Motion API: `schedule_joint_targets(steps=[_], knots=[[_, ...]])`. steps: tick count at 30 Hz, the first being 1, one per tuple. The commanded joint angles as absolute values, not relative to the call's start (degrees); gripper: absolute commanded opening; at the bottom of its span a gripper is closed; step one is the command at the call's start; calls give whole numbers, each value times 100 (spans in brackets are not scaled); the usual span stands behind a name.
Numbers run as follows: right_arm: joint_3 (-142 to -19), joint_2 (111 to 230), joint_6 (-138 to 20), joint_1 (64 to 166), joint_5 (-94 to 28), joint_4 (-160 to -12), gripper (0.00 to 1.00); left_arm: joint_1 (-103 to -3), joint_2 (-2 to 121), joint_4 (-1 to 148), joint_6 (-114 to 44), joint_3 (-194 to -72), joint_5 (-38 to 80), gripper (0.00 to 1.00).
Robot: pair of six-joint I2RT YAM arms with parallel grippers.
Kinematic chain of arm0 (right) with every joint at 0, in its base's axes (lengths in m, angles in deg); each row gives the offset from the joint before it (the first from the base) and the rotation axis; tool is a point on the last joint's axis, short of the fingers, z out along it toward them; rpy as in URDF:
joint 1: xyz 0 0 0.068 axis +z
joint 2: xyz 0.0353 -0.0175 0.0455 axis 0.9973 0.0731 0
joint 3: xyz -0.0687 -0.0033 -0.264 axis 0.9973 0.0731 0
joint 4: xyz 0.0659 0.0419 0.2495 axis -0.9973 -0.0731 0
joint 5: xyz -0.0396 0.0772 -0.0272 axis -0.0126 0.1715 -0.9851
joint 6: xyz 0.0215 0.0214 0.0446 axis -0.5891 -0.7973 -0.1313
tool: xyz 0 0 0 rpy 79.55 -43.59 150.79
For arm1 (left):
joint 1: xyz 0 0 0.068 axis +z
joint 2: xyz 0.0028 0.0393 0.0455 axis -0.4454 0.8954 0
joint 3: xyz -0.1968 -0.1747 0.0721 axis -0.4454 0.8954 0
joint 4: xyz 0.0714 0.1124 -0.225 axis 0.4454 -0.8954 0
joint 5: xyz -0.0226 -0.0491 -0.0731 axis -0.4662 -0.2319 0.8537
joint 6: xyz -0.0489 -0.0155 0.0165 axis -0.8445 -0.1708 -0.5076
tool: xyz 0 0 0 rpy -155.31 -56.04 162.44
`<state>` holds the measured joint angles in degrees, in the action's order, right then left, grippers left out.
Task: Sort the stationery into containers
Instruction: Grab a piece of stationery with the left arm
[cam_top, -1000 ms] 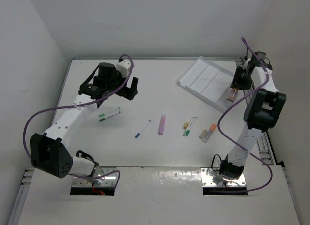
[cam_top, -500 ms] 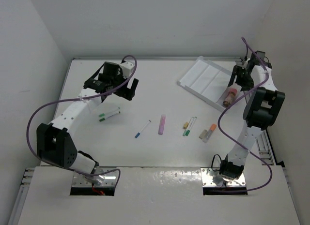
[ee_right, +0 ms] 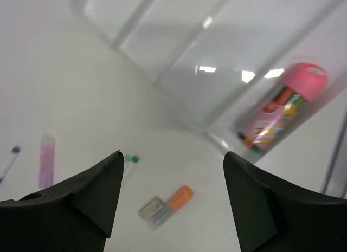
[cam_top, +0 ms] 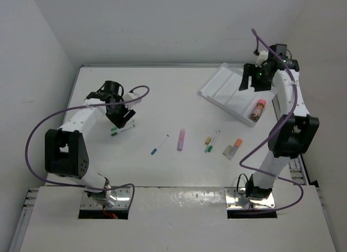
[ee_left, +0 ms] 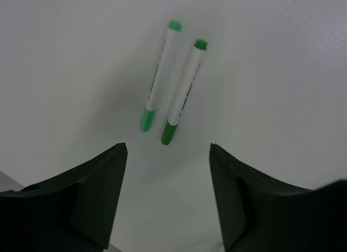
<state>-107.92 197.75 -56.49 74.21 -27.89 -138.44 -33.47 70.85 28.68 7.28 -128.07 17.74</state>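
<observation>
Hovering right above the two green markers [cam_top: 122, 128], the left end effector [cam_top: 121, 116] has its jaws spread with nothing between them. From its wrist view the markers sit just ahead of the fingertips, side by side on the surface [cam_top: 162, 100]. Their long axes run almost straight away from the end effector, with a slight tilt. So the jaws straddle across that axis, which looks like the right line-up; it probably just needs to nudge forward and drop. Catch: the two lie so close together that closing could grab both or knock one askew. The left arm is clearly the nearer one. The right end effector [cam_top: 255, 78] is well apart, over the tray [cam_top: 217, 84], also released and empty. A pink tube [cam_top: 258, 108] lies in the tray's end compartment on that side. The pen [cam_top: 159, 144] and lilac stick [cam_top: 181, 139] aren't sorted yet.
</observation>
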Motion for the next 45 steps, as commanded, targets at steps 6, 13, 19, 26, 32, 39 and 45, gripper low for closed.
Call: schedule_joint_targets(steps=[6,13,19,26,32,39,45], knots=[[-9883,18342,-5359,8413,-2291,-14053,71,-2794,7802,2761,1933,-12530,2230,41],[-9734,18262,-5518,8528,-2229,-14088,69,-2803,8039,3033,2013,-12529,2221,37],[-9751,18280,-5518,8739,-2229,-14132,69,-2864,8391,3095,2057,-12678,2265,36],[-9760,18244,-5456,8695,-2256,-14229,69,-2978,8672,3165,2057,-12749,2300,36],[-9856,18236,-5421,8660,-2230,-14308,69,-3207,8821,3262,2013,-12714,2283,35],[-10076,18236,-5404,8607,-2054,-14440,69,-3698,9059,3350,1847,-12661,2221,30],[-10076,18051,-5368,8607,-2019,-14458,70,-4112,9287,3412,1574,-12652,2160,20]])
